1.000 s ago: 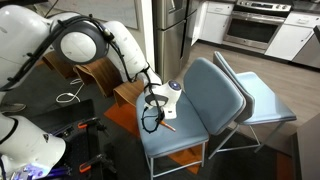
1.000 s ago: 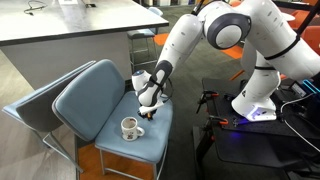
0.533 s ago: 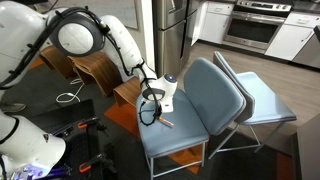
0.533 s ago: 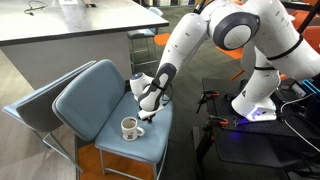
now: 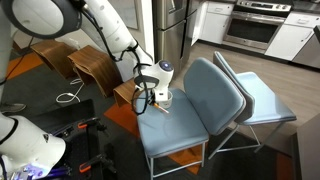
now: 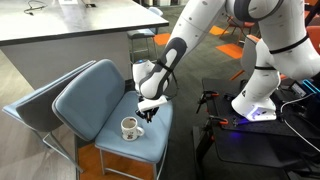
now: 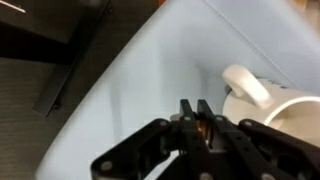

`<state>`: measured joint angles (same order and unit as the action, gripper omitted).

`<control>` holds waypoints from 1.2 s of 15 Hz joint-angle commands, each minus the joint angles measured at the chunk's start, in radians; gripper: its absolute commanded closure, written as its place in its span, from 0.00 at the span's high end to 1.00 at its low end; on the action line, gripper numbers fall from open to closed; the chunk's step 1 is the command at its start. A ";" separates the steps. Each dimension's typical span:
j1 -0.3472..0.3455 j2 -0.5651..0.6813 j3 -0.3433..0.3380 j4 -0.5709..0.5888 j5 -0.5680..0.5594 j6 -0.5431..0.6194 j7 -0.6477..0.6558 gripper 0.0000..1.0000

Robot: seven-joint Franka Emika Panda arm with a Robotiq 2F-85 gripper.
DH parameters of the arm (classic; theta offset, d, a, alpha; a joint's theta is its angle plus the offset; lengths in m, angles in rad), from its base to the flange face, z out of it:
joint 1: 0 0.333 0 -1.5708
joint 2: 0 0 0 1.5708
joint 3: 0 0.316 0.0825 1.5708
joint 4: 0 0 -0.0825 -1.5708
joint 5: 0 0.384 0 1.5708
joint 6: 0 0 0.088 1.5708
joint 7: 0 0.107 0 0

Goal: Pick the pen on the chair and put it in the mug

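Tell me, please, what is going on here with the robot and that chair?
The robot arm's gripper is shut on the pen, which shows as a bit of orange between its fingers in the wrist view. It holds the pen over the seat of the blue-grey chair, apparently clear of the cushion. The white mug stands on the seat close beside the gripper, and the pen is not yet in it.

Chair [image 6: 98, 104] seat is seen bare around mug [image 6: 130, 127]; mug mouth uncovered from above. One side is closed off by curved chair back. End effector [image 6: 148, 110], clamped on pen [image 7: 204, 128], is held just beside mug.
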<state>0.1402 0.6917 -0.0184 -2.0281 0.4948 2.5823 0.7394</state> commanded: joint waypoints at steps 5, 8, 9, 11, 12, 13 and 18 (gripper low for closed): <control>-0.156 -0.127 0.154 -0.051 0.191 -0.055 -0.261 0.03; -0.208 -0.104 0.201 0.009 0.260 -0.138 -0.396 0.03; -0.213 -0.094 0.202 0.029 0.274 -0.175 -0.425 0.03; -0.216 -0.075 0.197 0.071 0.301 -0.263 -0.457 0.03; -0.215 -0.063 0.191 0.092 0.314 -0.306 -0.462 0.03; -0.213 -0.053 0.185 0.108 0.330 -0.337 -0.462 0.03; -0.199 0.033 0.163 0.206 0.343 -0.446 -0.501 0.03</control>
<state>-0.0613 0.6754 0.1590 -1.8896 0.8114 2.2057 0.2777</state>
